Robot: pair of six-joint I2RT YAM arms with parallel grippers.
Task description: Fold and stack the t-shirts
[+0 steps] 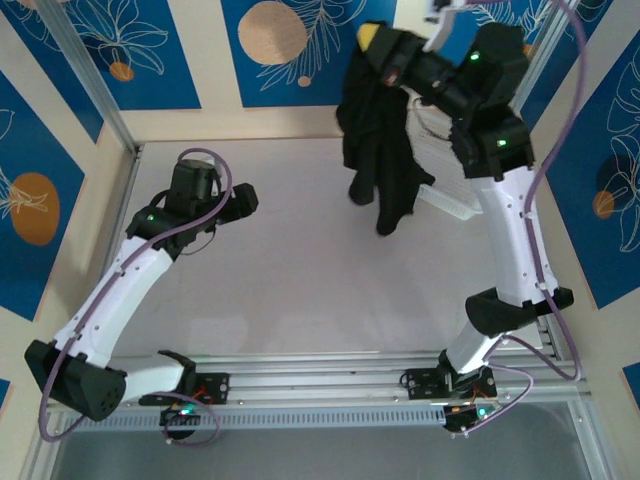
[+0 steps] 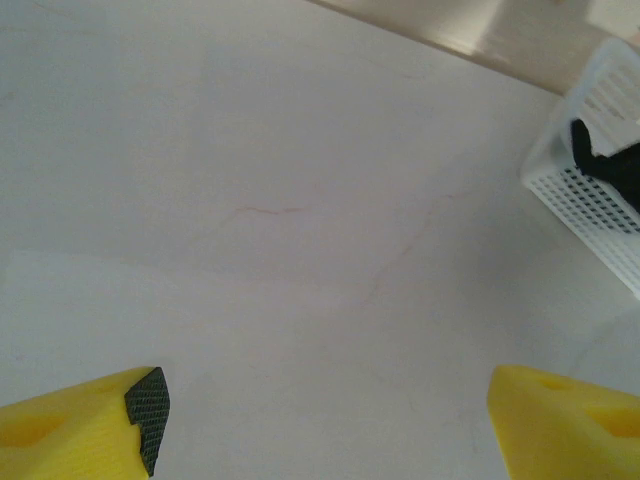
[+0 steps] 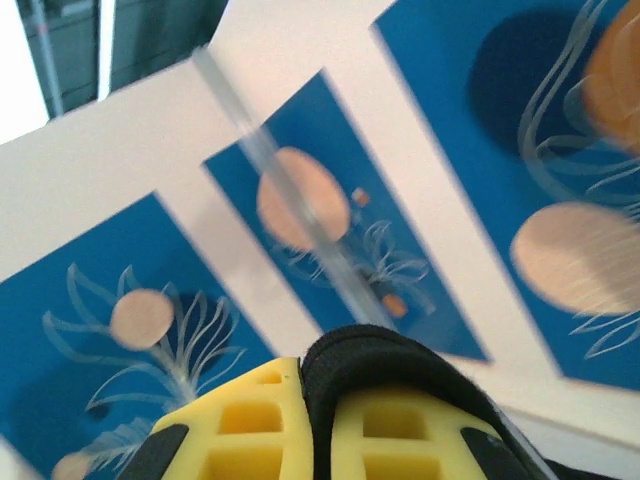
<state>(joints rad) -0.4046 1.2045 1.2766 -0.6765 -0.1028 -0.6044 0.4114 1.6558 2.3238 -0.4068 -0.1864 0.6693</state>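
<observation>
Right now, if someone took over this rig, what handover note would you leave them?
The right claw is shut on the black t-shirt, held high; the shirt hangs bunched by the white basket at the far right of the table.
The left claw is open and empty, well above bare table.
Done: shirt picked up; no fold made yet.
Left: lay it flat, fold it, stack it.

The tabletop (image 1: pixel 300 290) is bare across its middle and left. At the far right, the basket (image 1: pixel 455 205) and the hanging t-shirt (image 1: pixel 385 160) block passage.
</observation>
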